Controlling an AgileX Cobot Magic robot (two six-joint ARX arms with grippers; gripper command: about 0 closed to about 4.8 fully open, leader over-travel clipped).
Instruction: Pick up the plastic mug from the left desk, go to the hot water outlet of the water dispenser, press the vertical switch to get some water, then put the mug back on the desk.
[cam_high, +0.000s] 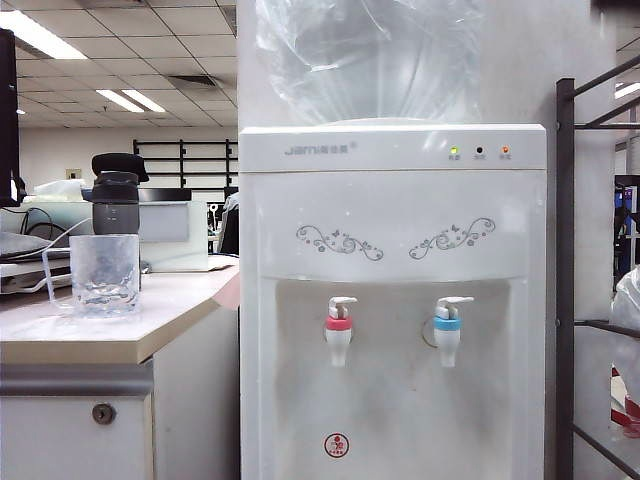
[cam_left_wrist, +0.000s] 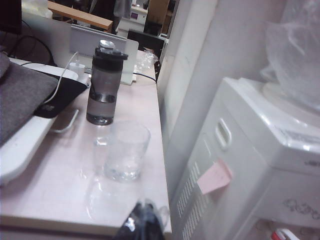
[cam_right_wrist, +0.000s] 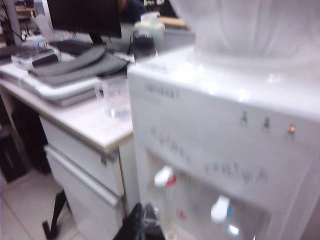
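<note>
The clear plastic mug (cam_high: 104, 274) stands upright on the left desk (cam_high: 150, 330) with a little water in its bottom; it also shows as mug (cam_left_wrist: 126, 150) and mug (cam_right_wrist: 115, 96). The white water dispenser (cam_high: 392, 300) carries the hot water outlet (cam_high: 339, 335) with its red collar and the vertical switch (cam_high: 342, 301) above it. Neither gripper appears in the exterior view. My left gripper (cam_left_wrist: 145, 220) is shut and empty, hanging near the desk's front edge, apart from the mug. Shut and empty too, my right gripper (cam_right_wrist: 142, 222) is drawn back from the dispenser's front (cam_right_wrist: 210, 165).
A dark grey bottle (cam_high: 115, 205) with a black cap stands just behind the mug. The blue-collared tap (cam_high: 448, 335) is right of the red one. Grey bags (cam_left_wrist: 22, 95) and cables lie on the desk. A dark metal rack (cam_high: 590, 280) stands right of the dispenser.
</note>
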